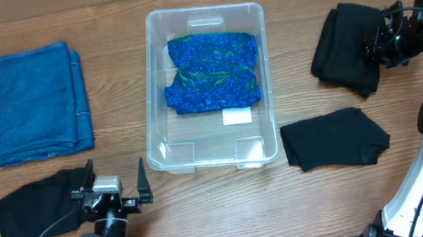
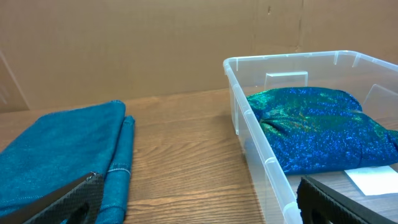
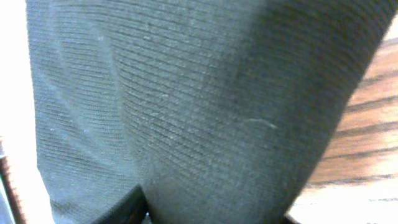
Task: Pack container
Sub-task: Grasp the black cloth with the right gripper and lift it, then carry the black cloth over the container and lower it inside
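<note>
The clear plastic container (image 1: 150, 94) stands mid-table with a shiny blue-green cloth (image 1: 214, 71) in its far half and a white label (image 1: 236, 116) on its base. In the left wrist view the container's rim (image 2: 252, 124) is on the right, with the cloth (image 2: 317, 127) and the label (image 2: 373, 180) inside. My left gripper (image 1: 115, 183) is open and empty near the front edge, left of the container; its fingers (image 2: 199, 208) frame bare wood. My right gripper (image 1: 378, 49) is closing on a black cloth (image 1: 345, 46) at the far right. That cloth (image 3: 199, 106) fills the right wrist view between the fingers (image 3: 208, 208).
A folded teal towel (image 1: 37, 102) lies at the far left and also shows in the left wrist view (image 2: 62, 149). One black cloth (image 1: 34, 206) lies at the front left beside my left gripper. Another black cloth (image 1: 334, 140) lies right of the container's front corner.
</note>
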You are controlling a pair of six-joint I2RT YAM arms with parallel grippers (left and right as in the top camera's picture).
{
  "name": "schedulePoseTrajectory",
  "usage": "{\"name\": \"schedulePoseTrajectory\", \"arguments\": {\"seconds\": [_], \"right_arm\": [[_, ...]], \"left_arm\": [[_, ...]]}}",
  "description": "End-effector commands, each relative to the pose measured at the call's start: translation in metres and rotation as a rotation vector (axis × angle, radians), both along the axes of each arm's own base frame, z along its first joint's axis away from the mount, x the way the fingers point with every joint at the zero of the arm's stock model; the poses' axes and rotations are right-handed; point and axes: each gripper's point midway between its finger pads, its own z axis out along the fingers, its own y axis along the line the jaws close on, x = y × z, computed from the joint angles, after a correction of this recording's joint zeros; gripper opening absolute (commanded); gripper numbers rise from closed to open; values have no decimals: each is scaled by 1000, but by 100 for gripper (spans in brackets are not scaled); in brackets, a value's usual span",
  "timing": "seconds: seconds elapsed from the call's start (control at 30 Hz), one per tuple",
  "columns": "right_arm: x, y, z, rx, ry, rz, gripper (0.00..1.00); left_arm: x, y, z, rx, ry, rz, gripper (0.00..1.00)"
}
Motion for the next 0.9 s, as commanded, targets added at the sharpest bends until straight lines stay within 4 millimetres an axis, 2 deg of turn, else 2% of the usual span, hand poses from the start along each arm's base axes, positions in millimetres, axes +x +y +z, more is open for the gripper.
{"name": "schedulePoseTrajectory", "arguments": {"seconds": [0.0, 0.03, 0.17, 0.23, 0.27, 0.4, 0.53, 0.63, 0.67, 0.73, 0.8, 0.87], "right_arm": [[8, 18, 12, 173, -67, 16, 14], [12, 23, 25, 256, -114, 23, 8], [20, 31, 82, 520, -279, 43, 4], [16, 31, 134, 684, -389, 59, 4], [13, 31, 151, 721, -422, 68, 4], [-6, 41, 221, 758, -525, 115, 4], [-36, 66, 289, 704, -602, 179, 4], [-71, 101, 339, 673, -648, 248, 4], [-88, 121, 357, 670, -658, 287, 4], [-113, 154, 376, 667, -652, 349, 4], [-135, 187, 379, 622, -608, 406, 4], [-149, 216, 370, 550, -546, 463, 4]], "left_arm": [[0, 2, 0, 20, -7, 8, 100], [0, 2, 0, 20, -7, 8, 100], [0, 2, 0, 20, -7, 8, 100], [0, 2, 0, 20, -7, 8, 100], [0, 2, 0, 20, -7, 8, 100], [0, 2, 0, 20, -7, 8, 100], [0, 2, 0, 20, -7, 8, 100], [0, 2, 0, 20, -7, 8, 100], [0, 2, 0, 20, -7, 8, 100], [0, 2, 0, 20, -7, 8, 100], [0, 2, 0, 20, -7, 8, 100], [0, 2, 0, 20, -7, 8, 100]]}}
